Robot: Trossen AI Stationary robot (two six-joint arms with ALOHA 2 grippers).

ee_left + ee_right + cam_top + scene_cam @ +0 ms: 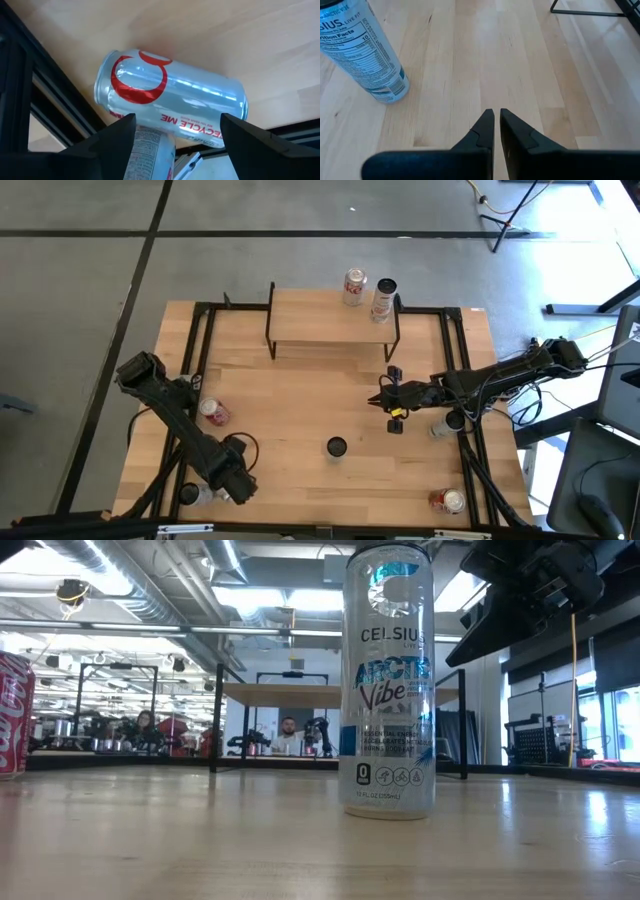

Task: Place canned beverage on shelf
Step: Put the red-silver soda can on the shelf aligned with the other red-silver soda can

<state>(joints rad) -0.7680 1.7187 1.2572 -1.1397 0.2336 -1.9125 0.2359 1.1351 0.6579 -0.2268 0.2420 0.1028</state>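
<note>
The shelf (335, 320) stands at the table's far middle, with a red-and-white can (354, 287) and a tall can (384, 298) upright at its far right end. A tall white-and-blue Celsius can (336, 447) stands upright on the table near the middle; it also shows in the low view (390, 680) and the right wrist view (365, 50). My right gripper (376, 400) (497, 125) is shut and empty, right of and beyond that can. My left gripper (228, 488) (175, 125) is open at the near left, over a silver can (170, 100) lying on its side.
More cans lie about the table: a red one at the left (213, 412) (12, 715), a silver one under my right arm (447, 423), and a red one at the near right (448, 500). A black frame (200, 360) borders the table. A second can (150, 150) stands beside the silver one.
</note>
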